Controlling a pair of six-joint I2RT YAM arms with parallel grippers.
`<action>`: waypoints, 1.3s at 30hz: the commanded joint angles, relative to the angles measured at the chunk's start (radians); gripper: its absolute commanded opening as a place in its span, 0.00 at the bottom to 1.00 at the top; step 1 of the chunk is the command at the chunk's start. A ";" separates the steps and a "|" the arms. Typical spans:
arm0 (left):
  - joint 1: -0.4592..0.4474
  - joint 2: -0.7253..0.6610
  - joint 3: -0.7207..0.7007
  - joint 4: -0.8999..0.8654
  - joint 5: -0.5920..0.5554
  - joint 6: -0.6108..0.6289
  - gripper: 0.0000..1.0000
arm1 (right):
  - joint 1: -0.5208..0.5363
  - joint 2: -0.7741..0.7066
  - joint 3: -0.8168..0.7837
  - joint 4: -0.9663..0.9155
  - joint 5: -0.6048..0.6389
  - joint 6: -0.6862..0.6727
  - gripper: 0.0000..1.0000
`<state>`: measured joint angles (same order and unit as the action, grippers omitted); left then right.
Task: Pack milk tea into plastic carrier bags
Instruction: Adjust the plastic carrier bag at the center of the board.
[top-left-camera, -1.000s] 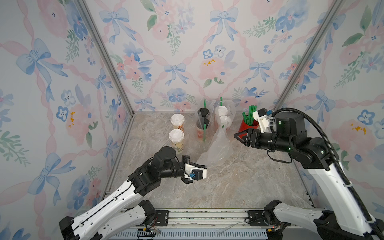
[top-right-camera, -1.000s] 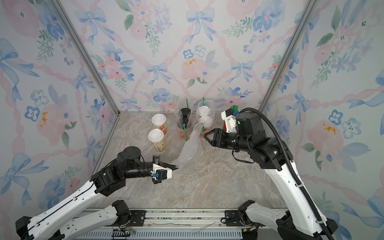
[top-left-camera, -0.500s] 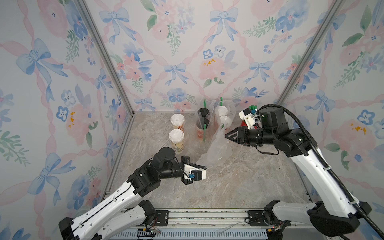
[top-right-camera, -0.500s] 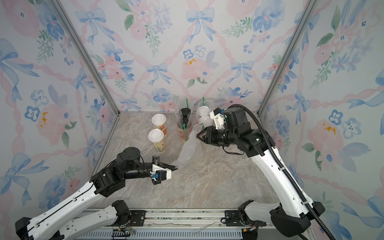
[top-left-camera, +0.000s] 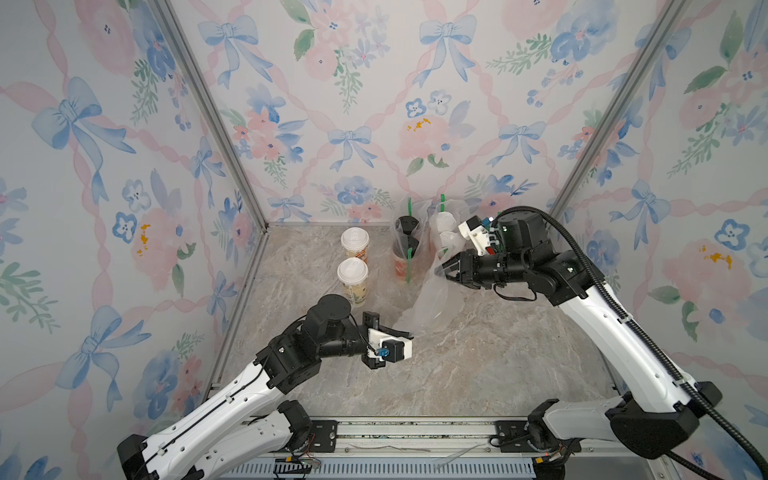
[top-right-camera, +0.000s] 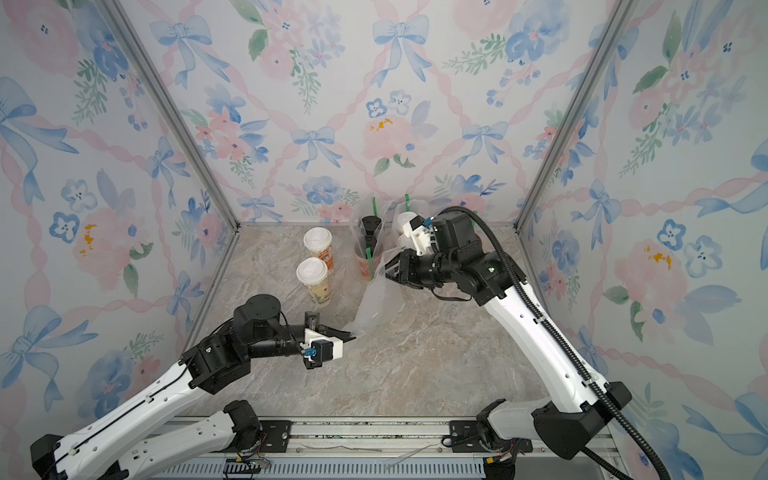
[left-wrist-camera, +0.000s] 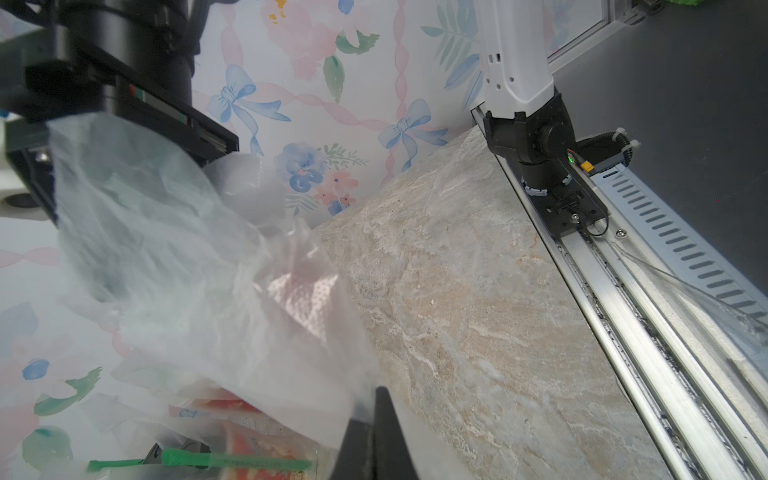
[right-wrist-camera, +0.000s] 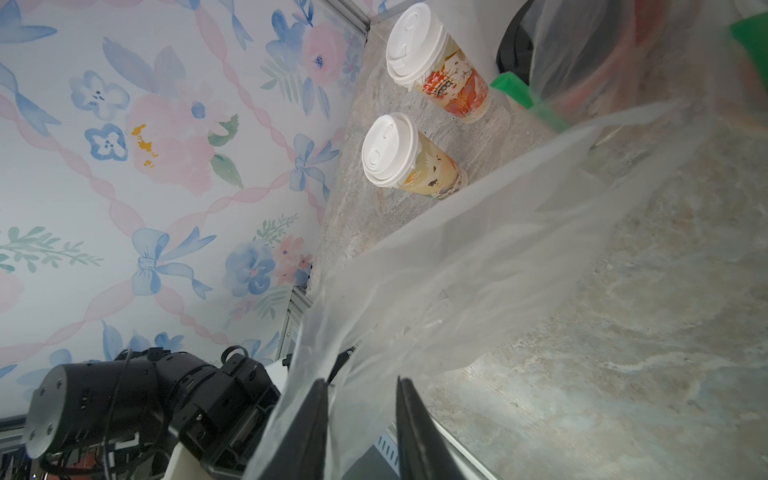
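Note:
An empty plastic carrier bag (top-left-camera: 432, 299) (top-right-camera: 378, 299) stretches slack over the marble table between my two grippers. My left gripper (top-left-camera: 405, 333) (left-wrist-camera: 376, 415) is shut on its lower edge, well above the table. My right gripper (top-left-camera: 441, 269) (right-wrist-camera: 361, 399) is at the bag's raised top. Its fingers (right-wrist-camera: 409, 419) stand a little apart with bag film (right-wrist-camera: 478, 257) between them. Two white-lidded milk tea cups (top-left-camera: 354, 243) (top-left-camera: 352, 274) stand loose left of the bag and show in the right wrist view as an orange-printed cup (right-wrist-camera: 419, 45) and a cream-printed cup (right-wrist-camera: 390, 149).
At the back stand two filled bags, one with black-lidded cups (top-left-camera: 406, 226) and one with white-lidded cups (top-left-camera: 446, 226), each with a green straw. Floral walls close three sides. A metal rail (top-left-camera: 395, 428) runs along the front edge.
My right arm has swung left from the back right to the bag's top, and its jaws have narrowed around the film. The left arm has not moved.

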<state>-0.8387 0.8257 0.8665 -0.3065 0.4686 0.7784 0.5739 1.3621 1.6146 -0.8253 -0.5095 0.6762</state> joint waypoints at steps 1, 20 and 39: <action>-0.007 0.006 -0.007 0.014 0.016 0.009 0.00 | 0.025 0.015 0.010 0.031 -0.008 0.003 0.14; 0.007 0.035 0.093 0.029 -0.157 -0.600 0.66 | 0.127 -0.117 -0.230 0.045 0.292 -0.157 0.00; 0.079 0.140 0.064 -0.063 -0.477 -1.613 0.76 | 0.271 -0.069 -0.439 0.312 0.230 -0.001 0.00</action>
<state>-0.7670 0.9291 0.9554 -0.3340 -0.0433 -0.7025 0.8280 1.2835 1.1896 -0.5591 -0.2672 0.6518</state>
